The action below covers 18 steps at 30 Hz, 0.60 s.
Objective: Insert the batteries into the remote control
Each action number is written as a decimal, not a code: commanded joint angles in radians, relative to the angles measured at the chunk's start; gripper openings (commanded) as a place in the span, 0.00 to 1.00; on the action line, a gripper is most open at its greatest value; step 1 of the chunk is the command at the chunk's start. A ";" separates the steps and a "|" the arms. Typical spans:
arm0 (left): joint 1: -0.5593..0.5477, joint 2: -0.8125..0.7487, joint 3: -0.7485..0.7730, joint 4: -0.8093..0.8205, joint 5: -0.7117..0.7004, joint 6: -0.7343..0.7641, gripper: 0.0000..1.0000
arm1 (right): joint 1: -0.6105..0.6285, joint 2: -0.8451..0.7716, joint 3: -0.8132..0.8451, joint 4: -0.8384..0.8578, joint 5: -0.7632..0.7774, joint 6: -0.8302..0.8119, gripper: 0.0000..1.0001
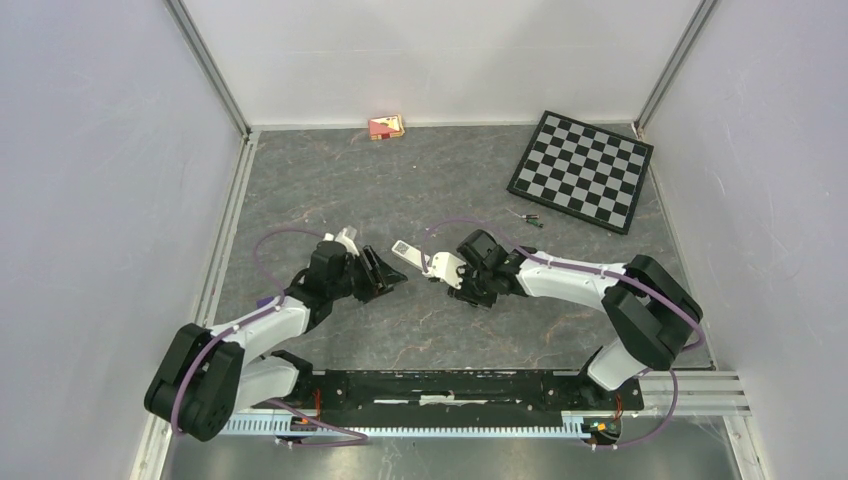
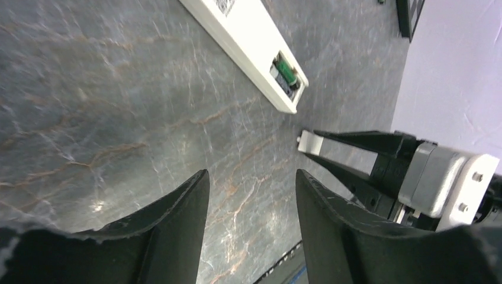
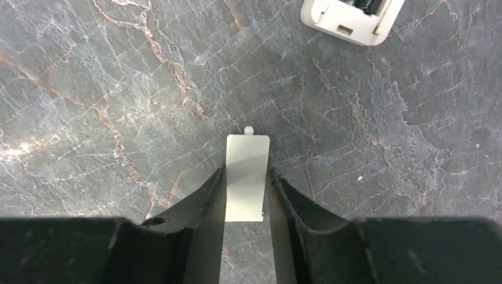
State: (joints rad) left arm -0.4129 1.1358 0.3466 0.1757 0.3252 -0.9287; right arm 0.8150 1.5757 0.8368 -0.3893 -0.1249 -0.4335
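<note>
The right hand (image 3: 247, 173) pinches the white bay cover (image 3: 247, 192) lengthwise, the remote (image 3: 349, 18) lying on the counter (image 3: 118, 89) ahead-right, open bay end toward it, a green battery (image 2: 288, 72) seemingly seated inside; the left hand (image 2: 251, 177) half-wide, empty

Tabletop (image 3: 89, 89): dark grey stone-look sheet, rust and white veining, smooth, low sheen with faint glare patches.
Remote (image 2: 248, 41): white plastic, smooth, satin.
Battery (image 2: 288, 74) in its bay: glossy green wrap.
Battery cover (image 3: 247, 195): same white plastic, matt, flat.
Left tool (image 2: 251, 177), right tool (image 3: 247, 174): black plastic fingers, matt, fine-grained, edges slightly rough. Right tool's body: dull grey metal-look block, white plastic plate.
Checkerboard (image 1: 580, 170): matt print.
</note>
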 commanded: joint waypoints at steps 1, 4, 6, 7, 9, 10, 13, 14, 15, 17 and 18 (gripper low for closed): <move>-0.027 0.024 -0.009 0.180 0.087 -0.059 0.60 | 0.003 0.026 -0.021 0.004 0.032 0.013 0.36; -0.036 0.028 -0.003 0.180 0.085 -0.050 0.58 | -0.006 0.053 0.017 -0.034 0.032 0.070 0.41; -0.037 0.030 -0.004 0.180 0.079 -0.050 0.58 | -0.015 0.068 0.046 -0.070 0.052 0.106 0.47; -0.037 0.030 -0.006 0.179 0.076 -0.048 0.58 | -0.018 0.073 0.054 -0.084 0.055 0.115 0.51; -0.037 0.030 -0.008 0.179 0.074 -0.047 0.58 | -0.023 0.078 0.072 -0.111 0.063 0.127 0.54; -0.037 0.029 -0.009 0.178 0.074 -0.046 0.58 | -0.024 0.083 0.088 -0.133 0.072 0.131 0.55; -0.037 0.028 -0.009 0.169 0.072 -0.036 0.58 | -0.028 0.110 0.129 -0.201 0.074 0.129 0.51; -0.037 0.026 -0.009 0.164 0.070 -0.032 0.58 | -0.028 0.122 0.137 -0.221 0.072 0.126 0.50; -0.037 0.026 -0.009 0.161 0.071 -0.030 0.58 | -0.028 0.132 0.144 -0.242 0.069 0.122 0.48; -0.037 0.021 -0.012 0.162 0.069 -0.029 0.58 | -0.027 0.142 0.150 -0.257 0.060 0.116 0.46; -0.037 0.020 -0.012 0.162 0.069 -0.029 0.58 | -0.028 0.147 0.150 -0.262 0.054 0.115 0.45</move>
State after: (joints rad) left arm -0.4458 1.1648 0.3279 0.3054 0.3779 -0.9539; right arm 0.7910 1.6825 0.9779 -0.5385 -0.0887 -0.3138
